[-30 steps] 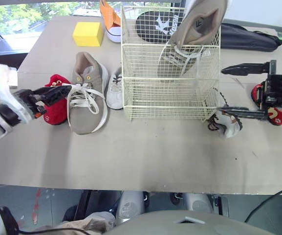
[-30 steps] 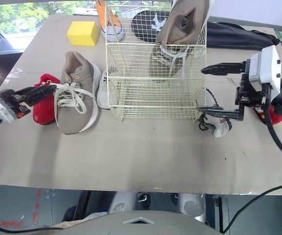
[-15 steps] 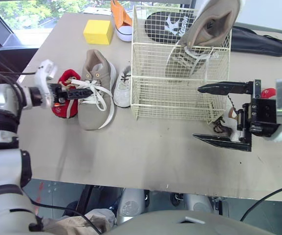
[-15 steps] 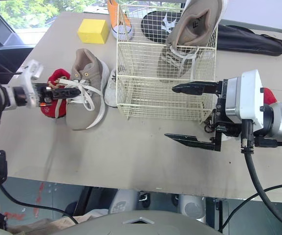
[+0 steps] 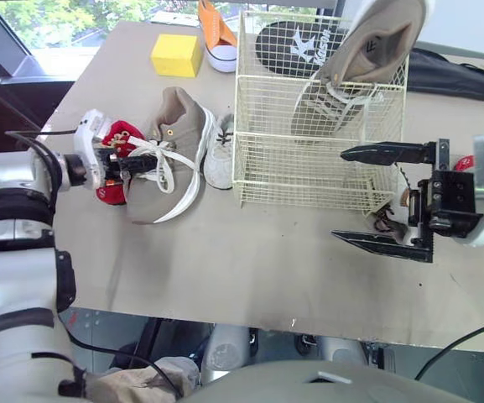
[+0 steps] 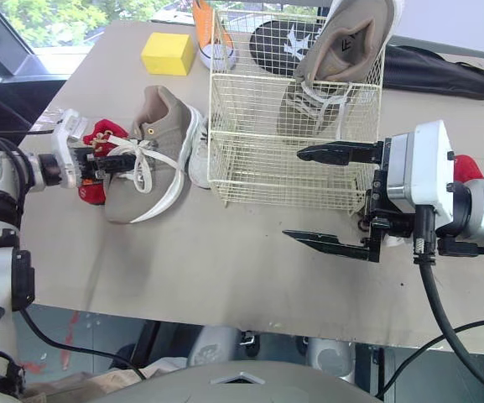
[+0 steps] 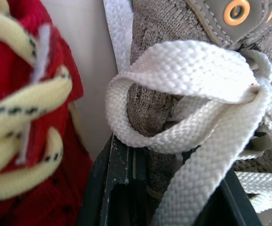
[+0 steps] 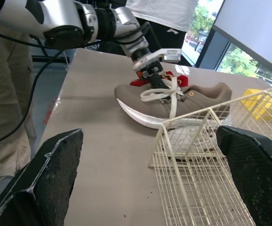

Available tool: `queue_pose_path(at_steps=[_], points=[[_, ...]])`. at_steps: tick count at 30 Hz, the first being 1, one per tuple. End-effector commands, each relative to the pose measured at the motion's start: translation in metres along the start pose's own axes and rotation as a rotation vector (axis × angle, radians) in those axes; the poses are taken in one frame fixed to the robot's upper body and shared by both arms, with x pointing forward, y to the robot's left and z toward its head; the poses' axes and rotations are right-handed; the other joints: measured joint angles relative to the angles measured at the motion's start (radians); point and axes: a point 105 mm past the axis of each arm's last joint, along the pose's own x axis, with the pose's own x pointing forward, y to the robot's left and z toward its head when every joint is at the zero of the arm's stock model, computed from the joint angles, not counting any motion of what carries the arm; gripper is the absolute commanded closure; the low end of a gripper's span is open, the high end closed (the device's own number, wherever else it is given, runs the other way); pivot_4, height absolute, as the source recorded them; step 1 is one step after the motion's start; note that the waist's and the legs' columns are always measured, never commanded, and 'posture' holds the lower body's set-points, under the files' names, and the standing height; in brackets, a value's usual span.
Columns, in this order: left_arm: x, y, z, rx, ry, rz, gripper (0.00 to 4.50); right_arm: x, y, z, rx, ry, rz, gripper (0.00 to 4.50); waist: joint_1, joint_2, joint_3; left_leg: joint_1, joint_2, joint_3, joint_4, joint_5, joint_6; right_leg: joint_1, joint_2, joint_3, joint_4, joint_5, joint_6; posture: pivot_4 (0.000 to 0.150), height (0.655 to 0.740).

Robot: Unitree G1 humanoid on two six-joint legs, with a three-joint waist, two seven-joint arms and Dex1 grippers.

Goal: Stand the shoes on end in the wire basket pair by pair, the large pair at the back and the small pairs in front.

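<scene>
The left gripper [image 5: 132, 162] pinches the laced top of the grey shoe [image 5: 168, 155], which lies on the table [image 5: 225, 260] left of the basket [image 5: 321, 172] (a red shoe [image 5: 114, 134] sits just beside the gripper, on its far side from the basket). The mate [image 5: 367, 59] stands on end at the basket's back right. A small white shoe [image 5: 219, 151] lies between grey shoe and basket. The right gripper [image 5: 339, 195] hangs before the basket's front right corner, fingers spread wide.

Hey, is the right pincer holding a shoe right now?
No, the right pincer has its two fingers spread wide apart and grips nothing, close to the front of the wire basket.
</scene>
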Motion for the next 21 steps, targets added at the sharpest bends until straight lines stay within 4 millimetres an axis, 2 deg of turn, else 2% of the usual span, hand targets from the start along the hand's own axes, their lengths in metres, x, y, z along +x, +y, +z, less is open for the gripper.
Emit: queue_pose_path(at_steps=[1, 5, 12, 15, 18, 19, 21], points=[[-0.01, -0.032, 0.015, -0.026, -0.093, -0.145, 3.94, -0.001, -0.001, 0.006, -0.039, -0.029, -0.004, 0.0, -0.003, -0.002, 0.001, -0.001, 0.0, 0.0, 0.0, 0.0, 0.0, 0.0, 0.0, 0.0, 0.0, 0.0, 0.0, 0.15, 0.74], [-0.028, -0.054, 0.025, -0.01, -0.197, -0.154, 3.94, -0.003, -0.004, 0.004, -0.026, -0.04, -0.019, 0.0, -0.006, -0.007, 0.003, -0.009, 0.0, -0.008, 0.004, 0.0, 0.0, -0.003, -0.001, -0.006, 0.0, -0.001, 0.001, 0.15, 0.74], [-0.061, -0.083, 0.062, 0.082, -0.447, -0.05, 3.96, -0.01, -0.013, -0.004, -0.003, -0.032, -0.098, 0.0, -0.004, -0.011, 0.005, -0.01, 0.0, -0.014, 0.012, 0.0, 0.0, 0.001, -0.002, -0.009, 0.002, 0.0, 0.002, 0.15, 0.74], [-0.065, -0.081, 0.058, 0.152, -0.439, 0.037, 3.96, -0.008, -0.015, -0.007, 0.007, -0.04, -0.111, 0.0, -0.017, -0.011, 0.006, -0.009, 0.0, -0.014, 0.012, 0.0, 0.0, 0.001, -0.002, -0.009, 0.003, 0.0, 0.002, 0.15, 0.74], [-0.072, -0.085, 0.075, 0.229, -0.563, 0.073, 3.96, -0.005, -0.018, -0.011, 0.008, -0.051, -0.122, 0.0, -0.019, -0.01, 0.006, -0.006, 0.0, -0.013, 0.012, 0.0, -0.001, 0.001, -0.001, -0.009, 0.006, 0.0, 0.002, 0.15, 0.74], [-0.074, -0.09, 0.081, 0.245, -0.598, 0.042, 3.96, -0.003, -0.019, -0.011, 0.007, -0.055, -0.128, 0.0, -0.018, -0.01, 0.006, -0.007, 0.0, -0.013, 0.012, 0.001, -0.002, 0.001, 0.0, -0.009, 0.006, 0.0, 0.002, 0.15, 0.74], [-0.072, -0.115, 0.098, 0.321, -0.694, -0.015, 3.96, -0.005, -0.022, -0.012, -0.001, -0.052, -0.152, 0.0, -0.018, -0.01, 0.006, -0.007, 0.001, -0.014, 0.012, 0.001, -0.003, 0.001, 0.0, -0.009, 0.006, 0.0, 0.002, 0.15, 0.74]])
